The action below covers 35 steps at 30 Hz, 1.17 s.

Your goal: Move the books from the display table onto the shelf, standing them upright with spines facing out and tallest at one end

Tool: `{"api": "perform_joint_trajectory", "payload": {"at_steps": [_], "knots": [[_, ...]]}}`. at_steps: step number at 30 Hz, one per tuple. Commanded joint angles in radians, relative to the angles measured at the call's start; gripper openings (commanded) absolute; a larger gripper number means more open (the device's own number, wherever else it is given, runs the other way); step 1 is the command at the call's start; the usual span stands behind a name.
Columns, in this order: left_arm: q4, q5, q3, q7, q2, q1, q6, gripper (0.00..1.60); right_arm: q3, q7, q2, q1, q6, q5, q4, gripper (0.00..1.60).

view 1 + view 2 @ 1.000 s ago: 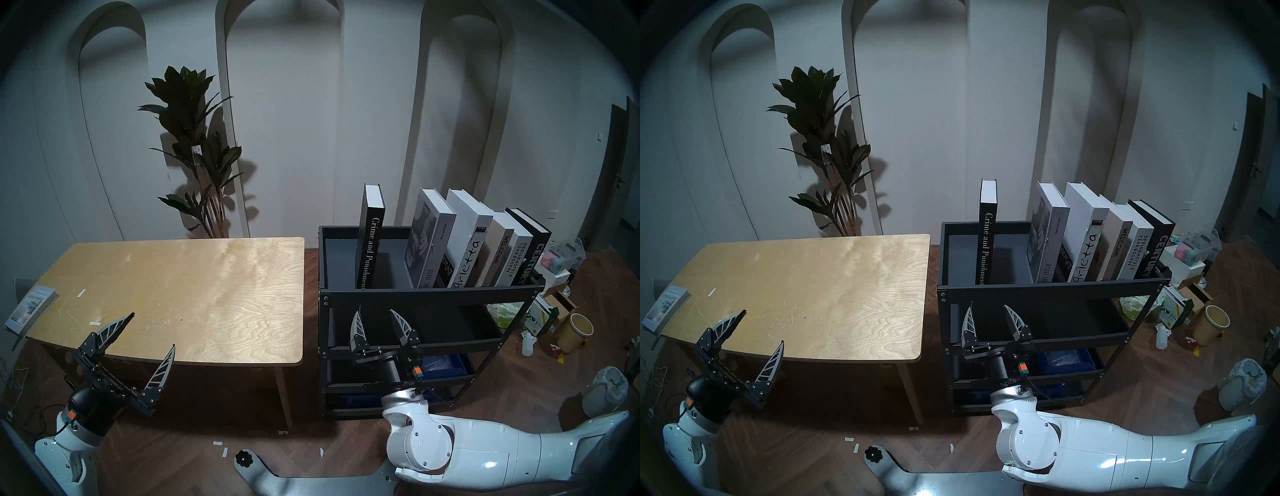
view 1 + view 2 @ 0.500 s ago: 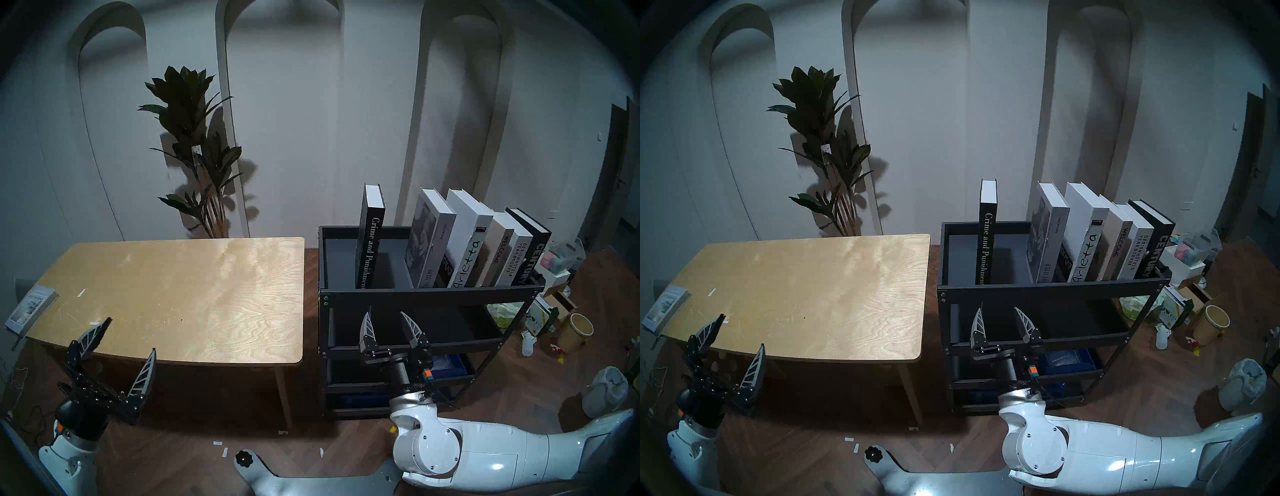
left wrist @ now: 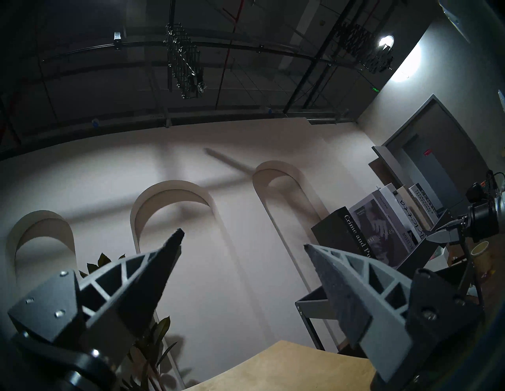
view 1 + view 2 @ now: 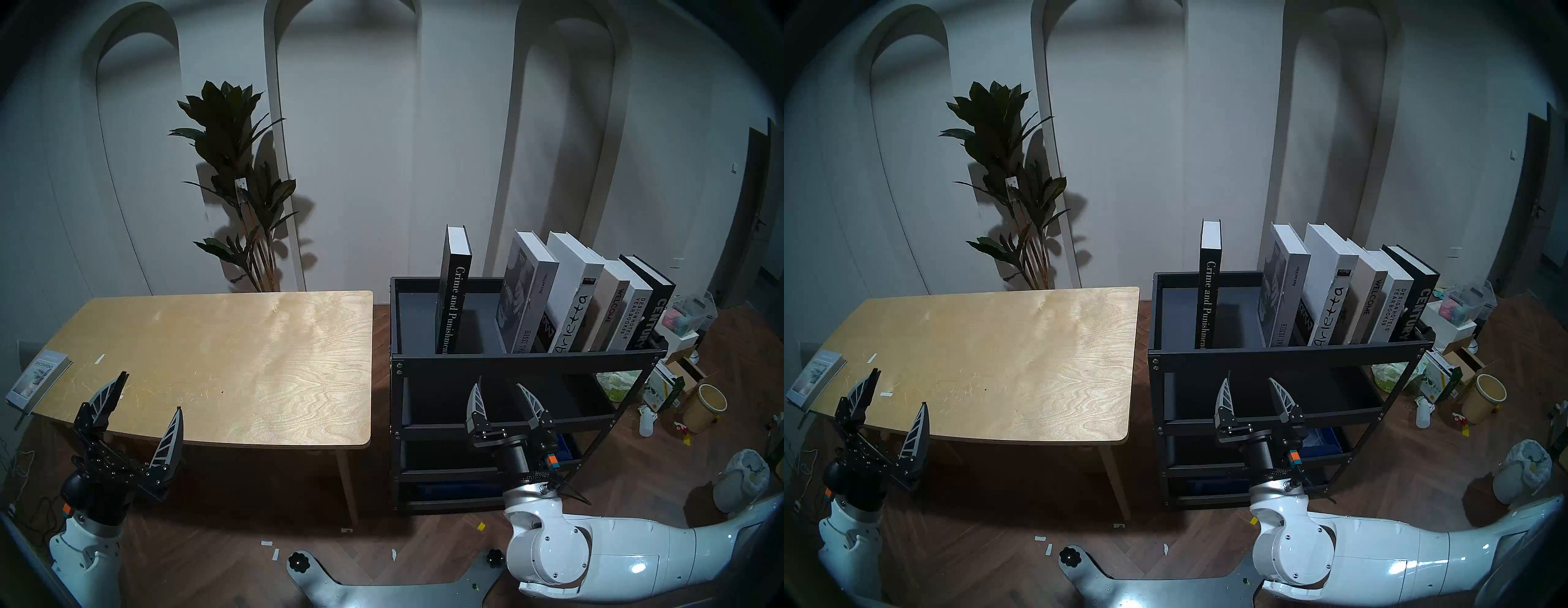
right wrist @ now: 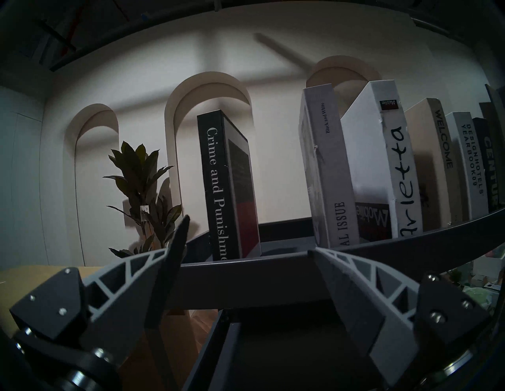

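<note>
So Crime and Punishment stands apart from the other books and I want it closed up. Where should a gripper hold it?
Pinch Crime and Punishment across its two covers, high up above the shelf rim, coming from the spine side. It stands upright with clear space on both sides.

Looks like a staged showroom set inside a lab or studio. Decorative arched wall niches, a potted plant and herringbone wood floor, but overhead it's a bare industrial ceiling with rigging, and junk sits along the floor's right edge.

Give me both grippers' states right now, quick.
Left gripper: open, holding nothing, by the light plywood table.
Right gripper: open, holding nothing, before the black metal rack.
</note>
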Motion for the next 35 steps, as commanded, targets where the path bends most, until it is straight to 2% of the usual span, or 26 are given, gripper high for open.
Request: {"api": "perform_joint_trajectory", "payload": {"at_steps": [1, 32, 35], "knots": [[-0.008, -0.020, 0.004, -0.105, 0.035, -0.003, -0.004, 1.60, 0.004, 0.008, 0.028, 0.002, -0.018, 0.009, -0.026, 1.60], [-0.009, -0.028, 0.017, -0.102, 0.055, 0.008, -0.004, 1.60, -0.006, 0.075, 0.025, 0.028, -0.033, 0.079, -0.024, 1.60], [-0.005, -0.039, 0.012, -0.131, 0.047, 0.001, -0.004, 1.60, -0.006, 0.076, 0.025, 0.028, -0.034, 0.080, -0.024, 1.60]]}}
